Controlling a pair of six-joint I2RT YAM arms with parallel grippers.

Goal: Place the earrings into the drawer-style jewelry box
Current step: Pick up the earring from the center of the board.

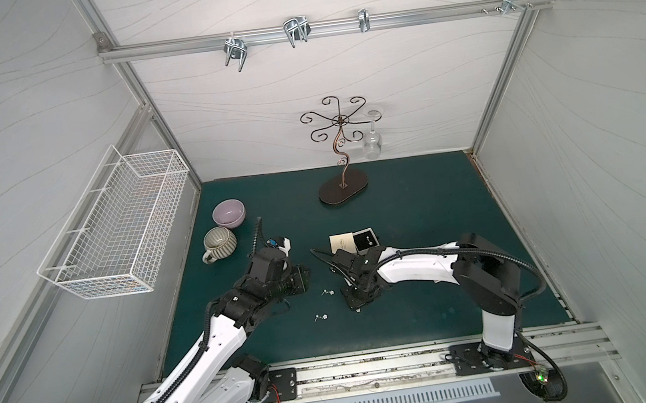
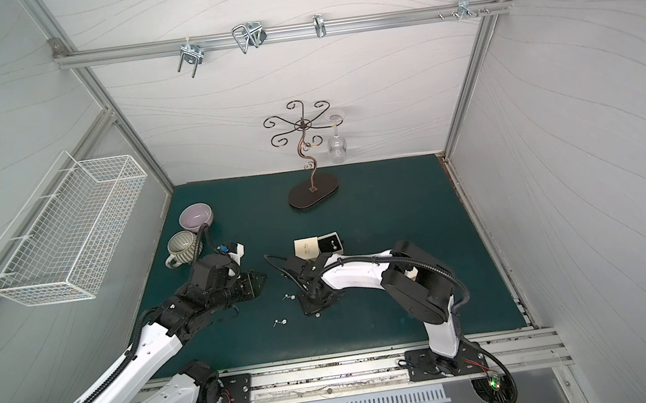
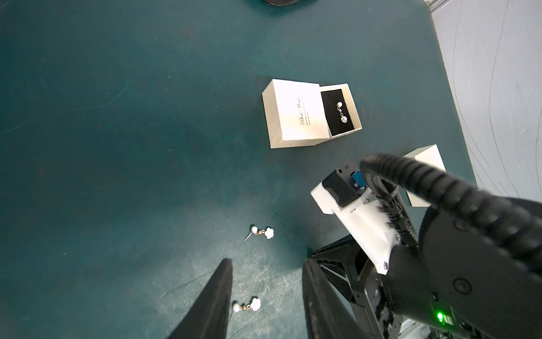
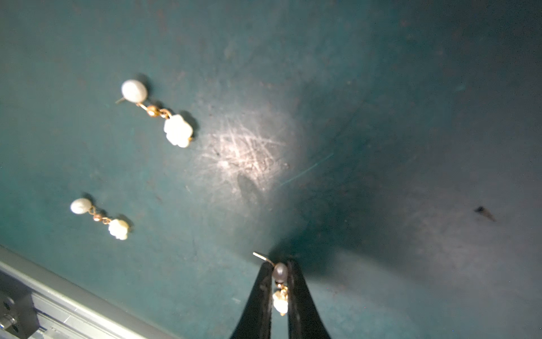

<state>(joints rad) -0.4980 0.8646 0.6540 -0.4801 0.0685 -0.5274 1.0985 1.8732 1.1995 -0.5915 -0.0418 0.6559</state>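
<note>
The drawer-style jewelry box [image 1: 342, 243] is a cream sleeve with its black-lined drawer [image 3: 340, 110] pulled out; one pearl earring [image 3: 342, 112] lies in it. My right gripper [image 4: 280, 264] is low over the green mat, in front of the box, shut on an earring [image 4: 280, 272] by its pearl, the white flower hanging between the fingers. Two more earrings [image 1: 328, 292] [image 1: 321, 317] lie loose on the mat to its left. My left gripper [image 3: 267, 262] hangs open above the nearer loose earring [image 3: 247, 306], apart from it.
A curly metal stand [image 1: 344, 191] with a hanging wine glass [image 1: 373, 144] is at the back. A lilac bowl [image 1: 228, 213] and a ribbed mug [image 1: 219, 243] sit back left. A white wire basket [image 1: 115, 228] hangs on the left wall.
</note>
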